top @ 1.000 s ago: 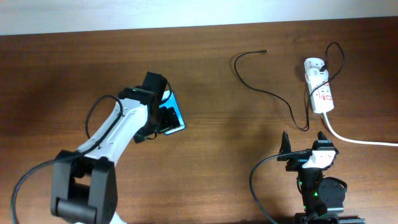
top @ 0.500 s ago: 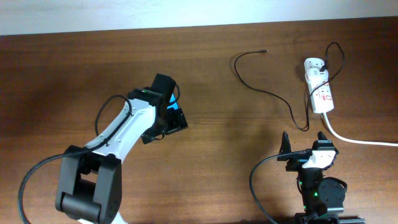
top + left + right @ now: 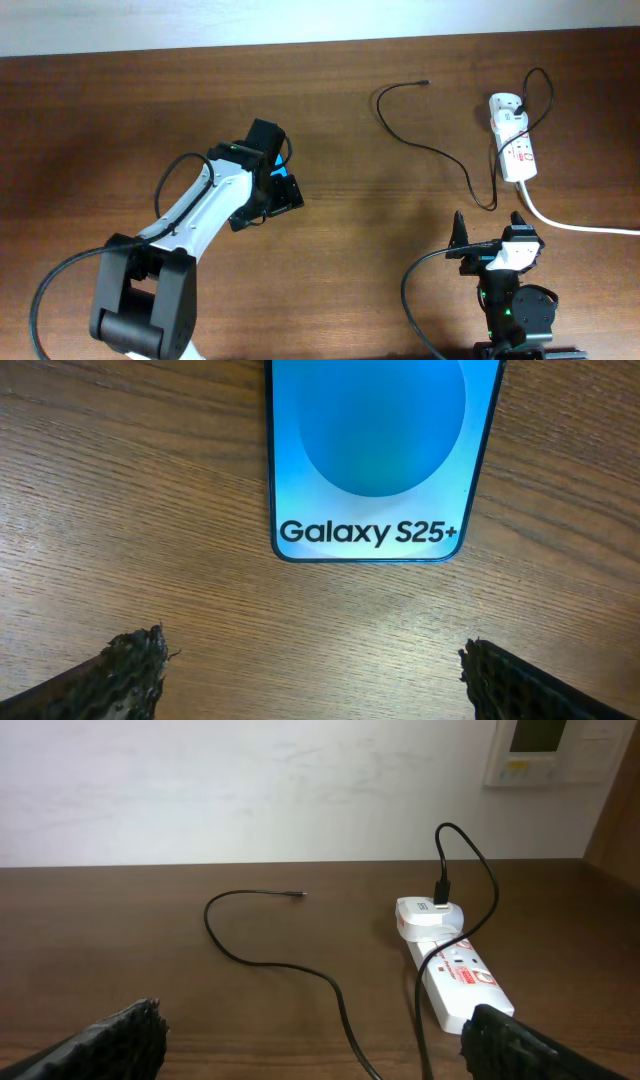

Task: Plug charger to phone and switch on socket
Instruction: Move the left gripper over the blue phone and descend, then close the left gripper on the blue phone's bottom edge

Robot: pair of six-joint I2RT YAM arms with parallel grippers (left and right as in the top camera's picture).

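Phone (image 3: 372, 460) lies flat on the table (image 3: 100, 120), screen up, left of centre. Its lettered end faces the left gripper (image 3: 315, 660), which hangs just near of it, jaws spread wide, nothing held.

Right gripper (image 3: 315, 1032) sits at the near right, also wide open and empty, looking toward the far edge.

Charger (image 3: 208, 918) snakes across the right half. Its free plug tip (image 3: 299, 896) lies far of centre and its other end is in the socket (image 3: 455, 975) at far right.

Handling, as judged:
- Phone is probably rigid, with smooth, slippery glass. Pinch it across its long edges, lightly.
- Cable looks light and limp. Take hold just behind the tip, or the end will likely droop and wander.
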